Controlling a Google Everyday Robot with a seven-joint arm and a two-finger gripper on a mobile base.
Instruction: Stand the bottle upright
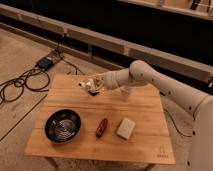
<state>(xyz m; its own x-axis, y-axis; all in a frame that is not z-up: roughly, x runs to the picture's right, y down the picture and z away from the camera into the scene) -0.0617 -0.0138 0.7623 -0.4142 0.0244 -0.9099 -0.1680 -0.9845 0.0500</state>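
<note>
My gripper (pixel 91 85) reaches in from the right over the far left part of the wooden table (pixel 145 145). It is shut on the bottle (pixel 84 83), a small pale thing with a white end pointing left. The bottle is tilted, close to lying sideways, well above the tabletop. A dark patch lies right under the gripper; I cannot tell whether it is a shadow or an object.
A translucent cup (pixel 125 93) stands just behind my forearm (pixel 120 78). Nearer the front are a black bowl (pixel 62 125), a reddish-brown oblong object (pixel 102 127) and a pale block (pixel 126 128). Cables and a power box (pixel 46 62) lie on the floor to the left.
</note>
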